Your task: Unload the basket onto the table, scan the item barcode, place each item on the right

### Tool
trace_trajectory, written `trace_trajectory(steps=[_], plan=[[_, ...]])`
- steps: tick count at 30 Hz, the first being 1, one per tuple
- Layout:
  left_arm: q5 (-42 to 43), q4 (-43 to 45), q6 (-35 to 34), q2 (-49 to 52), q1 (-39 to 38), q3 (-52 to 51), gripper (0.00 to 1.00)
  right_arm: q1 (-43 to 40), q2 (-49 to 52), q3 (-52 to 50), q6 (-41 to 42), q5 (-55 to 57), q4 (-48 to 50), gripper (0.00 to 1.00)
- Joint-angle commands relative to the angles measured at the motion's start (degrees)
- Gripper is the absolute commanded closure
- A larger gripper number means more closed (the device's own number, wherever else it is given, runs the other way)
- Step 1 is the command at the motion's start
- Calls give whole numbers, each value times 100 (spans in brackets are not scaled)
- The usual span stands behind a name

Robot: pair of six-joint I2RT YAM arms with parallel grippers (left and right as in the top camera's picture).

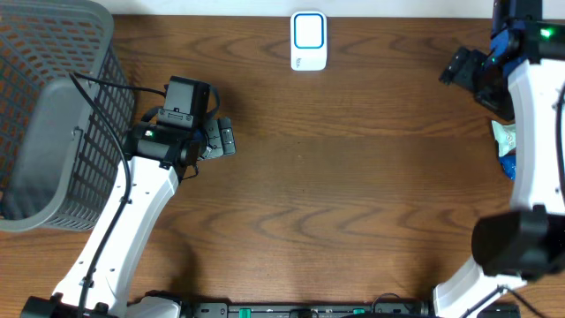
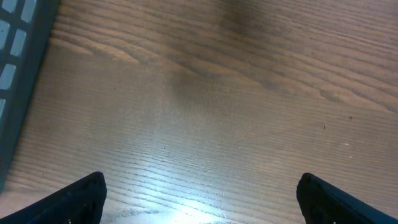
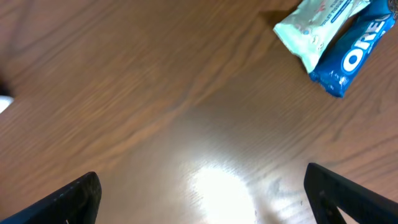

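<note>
A pale mint snack packet [image 3: 314, 25] and a blue Oreo packet [image 3: 351, 55] lie side by side on the wooden table; overhead they peek out from under my right arm at the right edge, the mint packet [image 1: 504, 135] above the Oreo packet [image 1: 507, 165]. The white scanner with a blue ring [image 1: 309, 41] sits at the back centre. My right gripper [image 1: 458, 67] [image 3: 202, 196] stands open and empty over bare wood, to the left of the packets. My left gripper [image 1: 226, 140] [image 2: 200, 196] is open too, holding nothing.
A grey mesh basket [image 1: 53, 115] fills the left side, just beside my left arm; its dark rim [image 2: 22, 68] shows in the left wrist view. Bare wood lies between the two arms.
</note>
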Motion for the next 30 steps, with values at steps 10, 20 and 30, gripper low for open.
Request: trace_trajectory(steps=[10,20,30], plan=[[-72,-20,-74,26,15,44,2,1233,-2671,-2664,-293,46,243,1],[-74,-20,-74,26,15,44,2,1298,-5012,-4478,-291,-568,-164,1],[-74,-20,-74,26,15,44,2,1298,-5469,-4756,-293,-815,-728,1]])
